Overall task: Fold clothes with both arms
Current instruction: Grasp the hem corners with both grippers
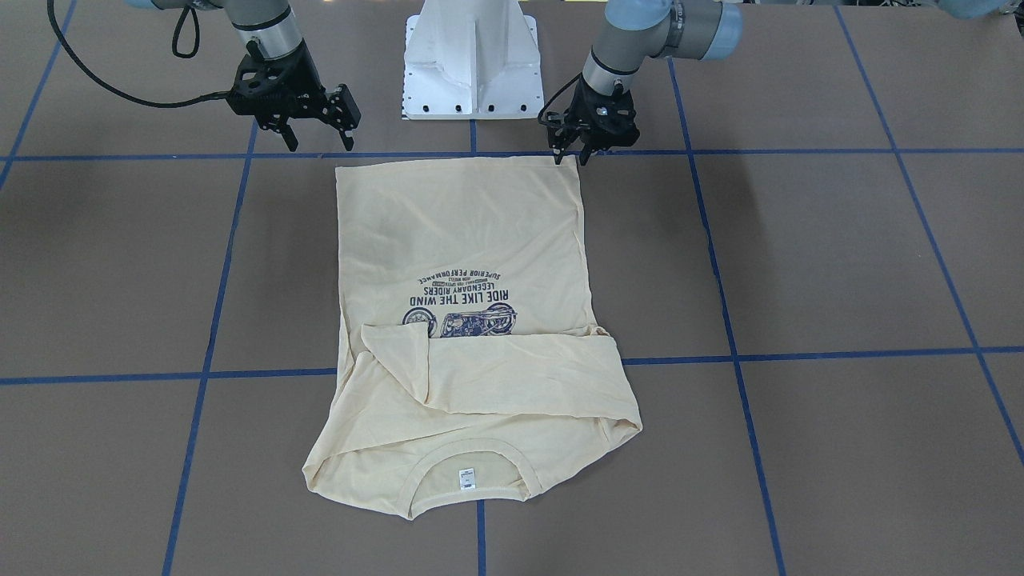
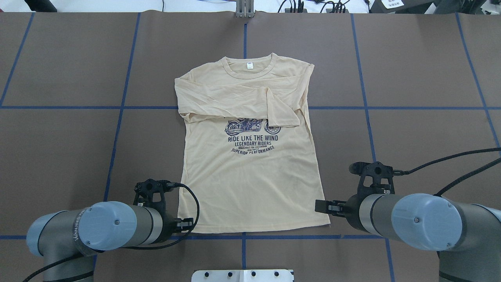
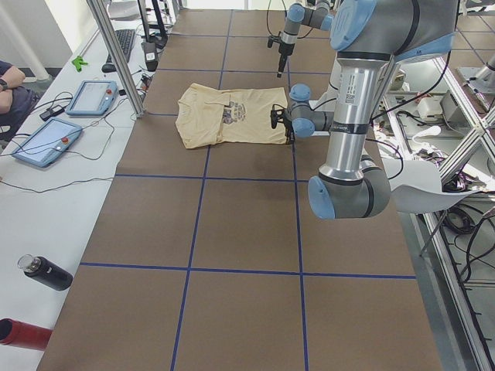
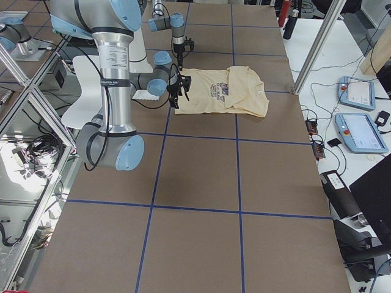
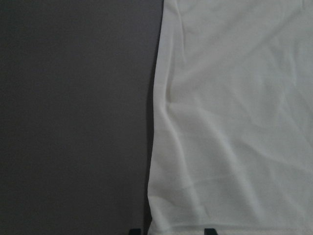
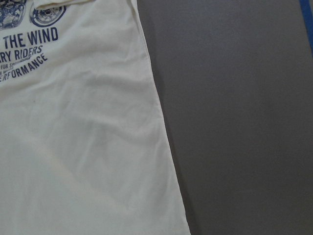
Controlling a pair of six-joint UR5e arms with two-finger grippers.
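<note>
The clothes are one cream long-sleeved shirt (image 1: 472,240) (image 2: 250,176), lying flat and print side up. Both sleeves are folded across its chest, and the collar with its white label (image 2: 249,65) lies on the side away from the robot. My left gripper (image 1: 572,156) is open and low over the hem corner. In the left wrist view its fingertips (image 5: 134,230) straddle the side edge of the shirt (image 5: 234,122). My right gripper (image 1: 320,142) hangs open just outside the other hem corner, touching nothing. The right wrist view shows part of the shirt's print, its side edge (image 6: 73,147) and bare table.
The white base pedestal (image 1: 472,64) stands between the arms, close to the hem. Blue tape lines (image 1: 800,354) cross the brown table. Off the table's far side are a metal post (image 3: 116,54), two tablets (image 3: 91,97), a black bottle (image 3: 46,272) and a person's arm (image 3: 11,93).
</note>
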